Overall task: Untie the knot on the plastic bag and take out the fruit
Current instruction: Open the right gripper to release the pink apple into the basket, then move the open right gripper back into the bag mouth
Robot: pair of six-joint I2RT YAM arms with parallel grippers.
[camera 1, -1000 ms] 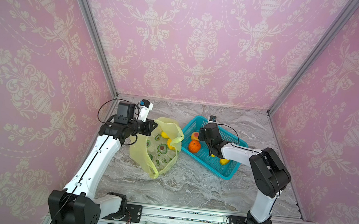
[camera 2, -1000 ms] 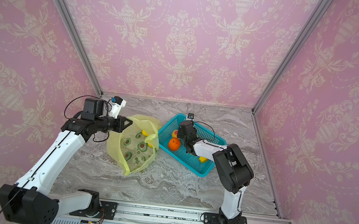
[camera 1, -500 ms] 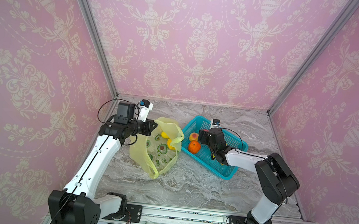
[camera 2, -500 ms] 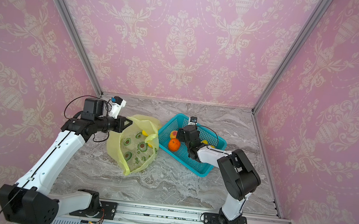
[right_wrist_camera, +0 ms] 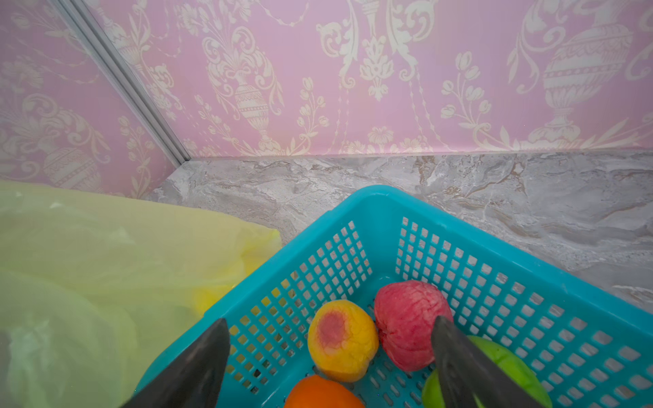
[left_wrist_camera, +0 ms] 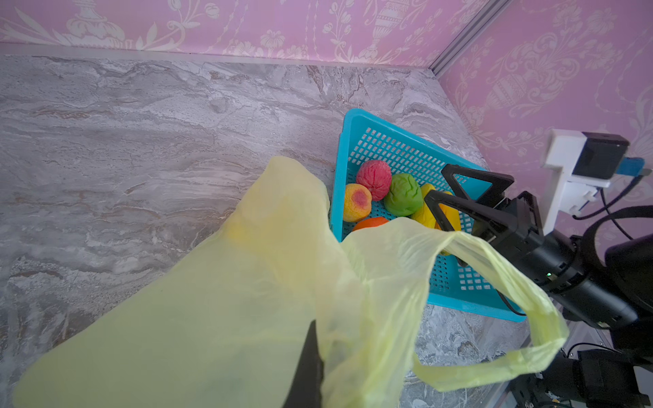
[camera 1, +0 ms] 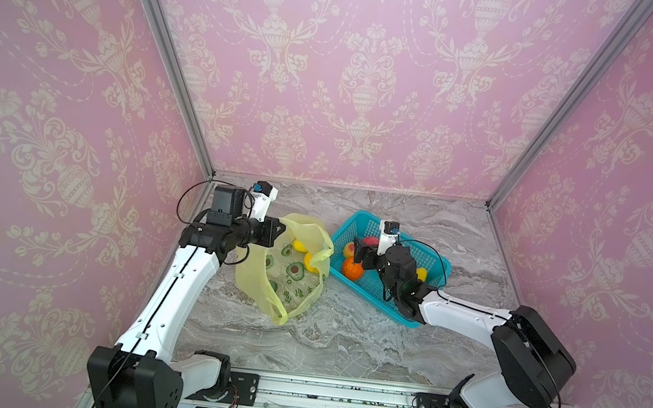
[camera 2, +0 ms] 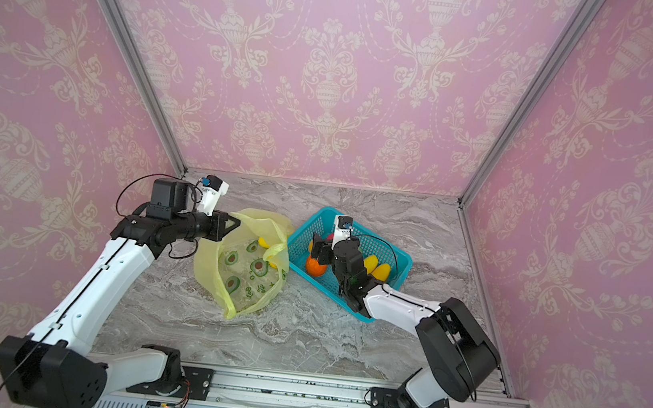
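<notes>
In both top views the left gripper point(camera 1: 278, 226) clamps the plastic bag point(camera 1: 290, 289) by its rim, two yellow fruit point(camera 1: 300, 246) inside; the left wrist view shows one loose handle loop point(left_wrist_camera: 519, 293); in the right wrist view the right gripper point(right_wrist_camera: 329, 321) gapes empty over four fruit in one turquoise basket point(right_wrist_camera: 388, 197).

One bag point(camera 1: 286, 288). One basket point(right_wrist_camera: 380, 201) at its 3 o'clock. Six fruits show in the basket: one orange point(camera 1: 352, 268), one peach point(left_wrist_camera: 357, 202), one red ball point(left_wrist_camera: 374, 179), one green ball point(left_wrist_camera: 403, 194) and two yellow mangoes point(camera 2: 382, 270). Two yellow pieces point(camera 1: 300, 246) show inside the bag.
</notes>
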